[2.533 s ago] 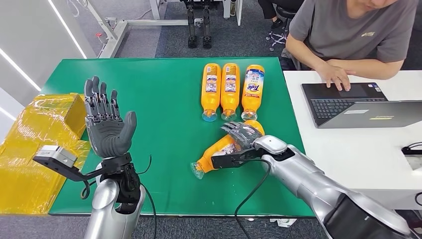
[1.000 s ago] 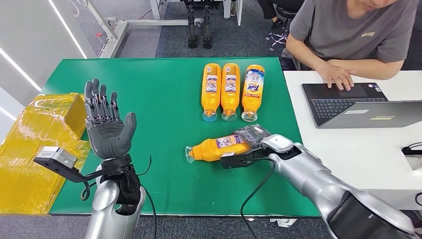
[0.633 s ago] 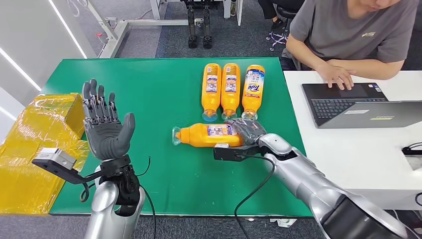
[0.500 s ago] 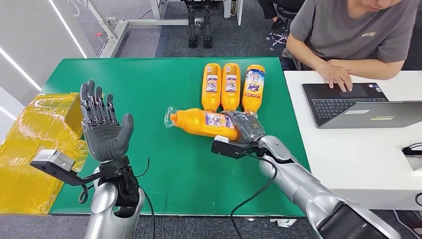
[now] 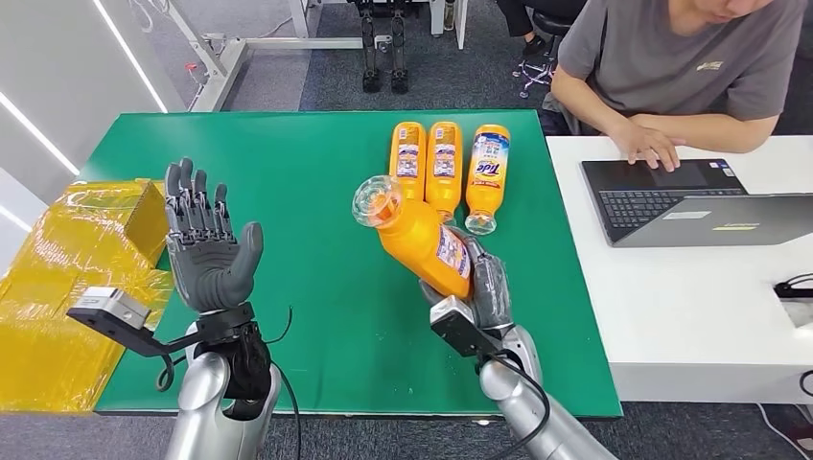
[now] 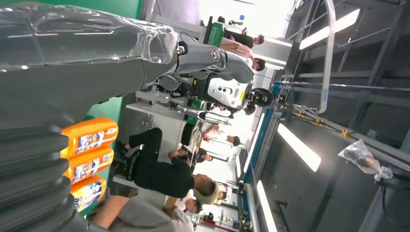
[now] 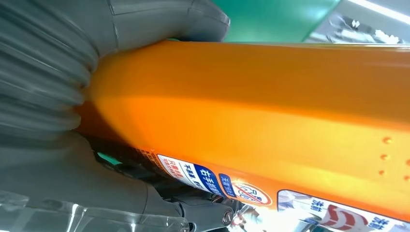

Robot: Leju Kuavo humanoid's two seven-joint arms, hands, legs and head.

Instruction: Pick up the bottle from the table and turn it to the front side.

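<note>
Down near the front edge of the green table (image 5: 288, 172), my right hand (image 5: 484, 287) has its fingers wrapped round the base end of the glossy orange plastic detergent bottle (image 5: 422, 240), lifted off the surface and tilted, clear cap toward the camera. Since I'm gripping it low, I'd worry that it slips or swings into the three orange bottles (image 5: 444, 172) just behind. My left hand (image 5: 206, 249) is raised, spread, holding nothing.
</note>
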